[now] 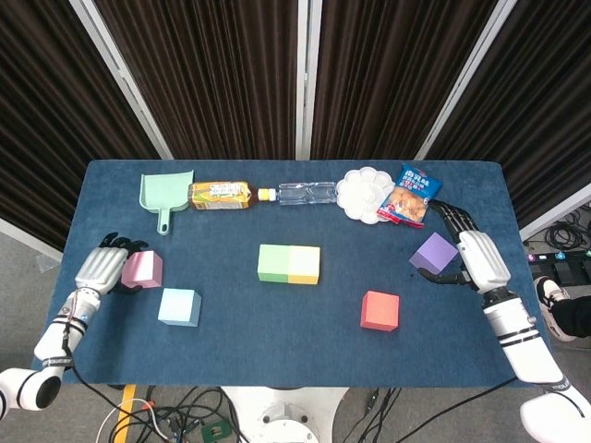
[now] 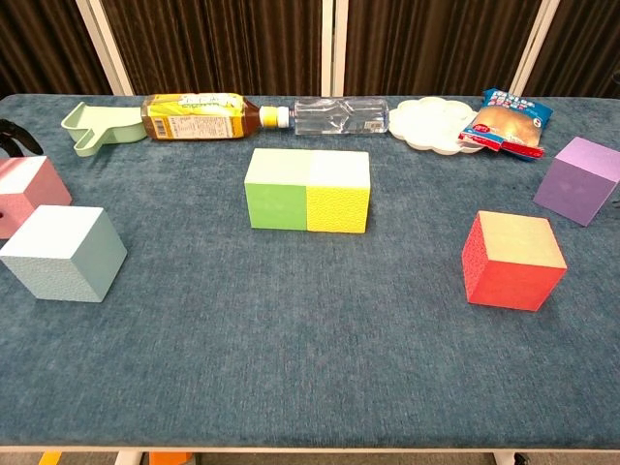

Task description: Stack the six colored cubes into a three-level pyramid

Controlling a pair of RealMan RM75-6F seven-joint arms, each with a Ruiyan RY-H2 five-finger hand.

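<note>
Counter [image 1: 231, 323] carries all six cubes, none stacked yet. Green cube [image 1: 273, 263] and yellow cube [image 1: 304, 265] touch at the centre, likely as a base. Left hand [image 1: 100, 268] closes around the pink cube [image 1: 143, 269] near the left edge, beside the light blue cube [image 1: 178, 306]. Right hand [image 1: 473, 257] hovers open beside the purple cube [image 1: 433, 253] near the right edge, probably to carry it inward. Red cube [image 1: 379, 310] waits near the front edge.

Each hand, left [image 1: 104, 266] and right [image 1: 473, 254], has a smooth silver-white shell over its back and black fingers [image 1: 447, 218]. The forearms [image 1: 517, 337] are white tubes, ringed at the wrist by dark bands. A thin black cable [image 1: 69, 348] runs along the left arm.
</note>
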